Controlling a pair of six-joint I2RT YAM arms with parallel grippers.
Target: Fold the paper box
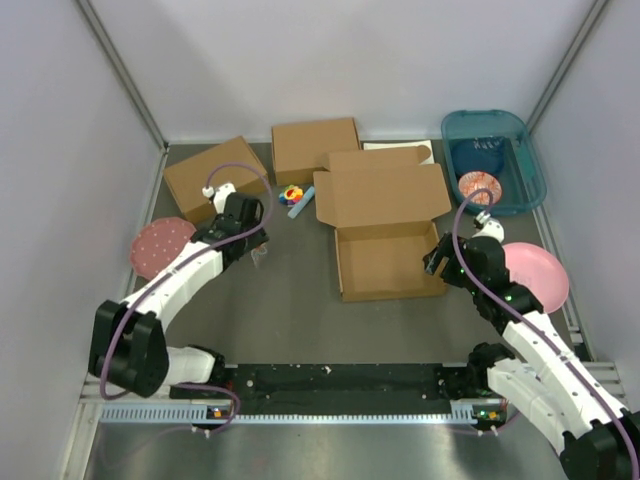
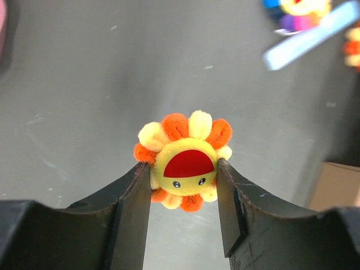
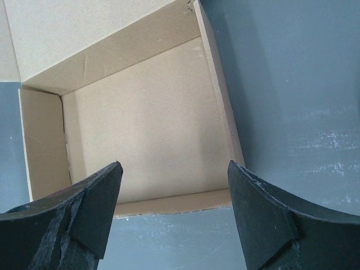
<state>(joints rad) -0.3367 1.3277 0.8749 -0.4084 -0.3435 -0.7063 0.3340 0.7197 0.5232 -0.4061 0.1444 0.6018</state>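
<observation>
The paper box [image 1: 388, 262] is a shallow brown cardboard mailer standing open in the middle of the table, its lid [image 1: 380, 195] leaning back. The right wrist view looks into its bare inside [image 3: 146, 124]. My right gripper [image 1: 437, 262] [image 3: 175, 163] is open at the box's right side, with nothing between its fingers. Left of the box, my left gripper [image 1: 260, 255] [image 2: 184, 166] hangs low over the grey table. Its two fingers press on both sides of a small orange and yellow flower plush [image 2: 188, 146] with a red mouth.
Two ready-made brown boxes [image 1: 215, 178] [image 1: 314, 148] stand at the back beside a white sheet [image 1: 400, 146]. A teal bin [image 1: 495, 160] sits back right and a pink plate [image 1: 540, 272] right. A speckled red plate [image 1: 160, 243] lies left. Small colourful toys [image 1: 293, 197] lie behind the left gripper.
</observation>
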